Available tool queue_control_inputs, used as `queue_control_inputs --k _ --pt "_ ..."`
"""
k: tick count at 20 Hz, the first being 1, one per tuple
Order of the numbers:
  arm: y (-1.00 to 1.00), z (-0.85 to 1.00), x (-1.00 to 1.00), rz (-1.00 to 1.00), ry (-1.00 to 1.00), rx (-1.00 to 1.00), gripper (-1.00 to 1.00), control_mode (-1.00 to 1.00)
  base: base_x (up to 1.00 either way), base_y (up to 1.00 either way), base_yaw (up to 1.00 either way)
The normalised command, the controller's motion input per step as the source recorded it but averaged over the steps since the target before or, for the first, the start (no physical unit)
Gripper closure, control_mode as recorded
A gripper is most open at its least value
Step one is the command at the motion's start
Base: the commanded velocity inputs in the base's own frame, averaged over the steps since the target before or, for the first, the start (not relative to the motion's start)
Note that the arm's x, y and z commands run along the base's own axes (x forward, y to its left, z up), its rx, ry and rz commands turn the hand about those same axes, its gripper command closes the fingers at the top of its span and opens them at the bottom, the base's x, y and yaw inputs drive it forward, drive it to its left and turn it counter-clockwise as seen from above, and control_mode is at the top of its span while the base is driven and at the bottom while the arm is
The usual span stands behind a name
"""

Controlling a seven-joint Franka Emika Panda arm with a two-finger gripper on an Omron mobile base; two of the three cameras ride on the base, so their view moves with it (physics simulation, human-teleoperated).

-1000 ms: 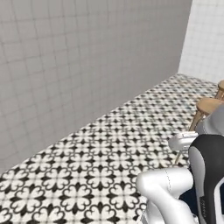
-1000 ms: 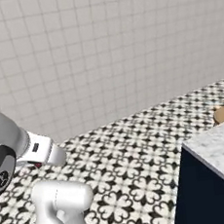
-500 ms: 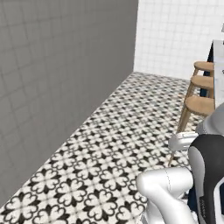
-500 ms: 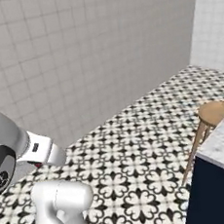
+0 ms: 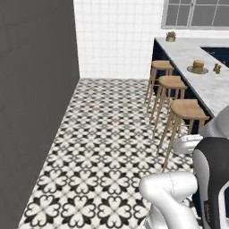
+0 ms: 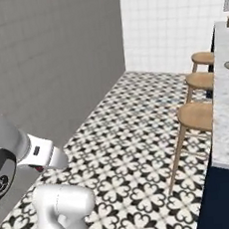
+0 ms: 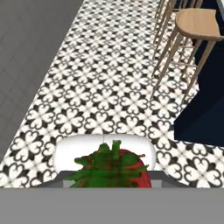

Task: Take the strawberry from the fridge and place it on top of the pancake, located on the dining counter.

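Since a second ago my base has swung round: both base cameras showed mostly wall and patterned floor then, and now more of the dining counter [image 5: 210, 80] and its stools has come into sight. That is the cameras turning, not the furniture moving.

In the hand view the strawberry [image 7: 114, 168] sits right at the claw [image 7: 109, 181], green leaves up and red flesh below. The finger tips themselves are hidden behind it, so I cannot tell whether the claw is clamped on the berry.

Ahead of the claw lies open patterned floor [image 7: 100, 87], bounded by the grey wall [image 5: 36, 112] on one side and the nearest stool [image 7: 194, 26] with the counter's navy base [image 7: 205, 113] on the other. The passage between them looks wide.

I can read no labels or writing anywhere.

The left base view carries what the hand view lacks: the pancake [image 5: 198, 66] on its plate far along the counter top, well beyond the claw, past three stools [image 5: 172, 82]. The right base view catches the marbled counter edge [image 6: 227, 119] close by.
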Motion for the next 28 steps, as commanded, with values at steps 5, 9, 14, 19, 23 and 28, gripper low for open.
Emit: queue_control_inputs --k 5,9,14,19,23,28 --pt "0.00 0.00 0.00 0.00 0.00 0.00 1.00 1.00 0.86 0.66 -0.69" --pt "0.00 0.00 0.00 0.00 0.00 0.00 1.00 1.00 0.90 0.70 -0.67" --pt "0.00 0.00 0.00 0.00 0.00 0.00 1.00 1.00 0.75 0.97 -0.54" --pt "0.00 0.00 0.00 0.00 0.00 0.00 1.00 1.00 0.55 1.00 -0.45" --pt "0.00 0.00 0.00 0.00 0.00 0.00 1.00 1.00 0.67 1.00 -0.47" --pt "0.00 0.00 0.00 0.00 0.00 0.00 1.00 1.00 0.99 0.88 -0.57"
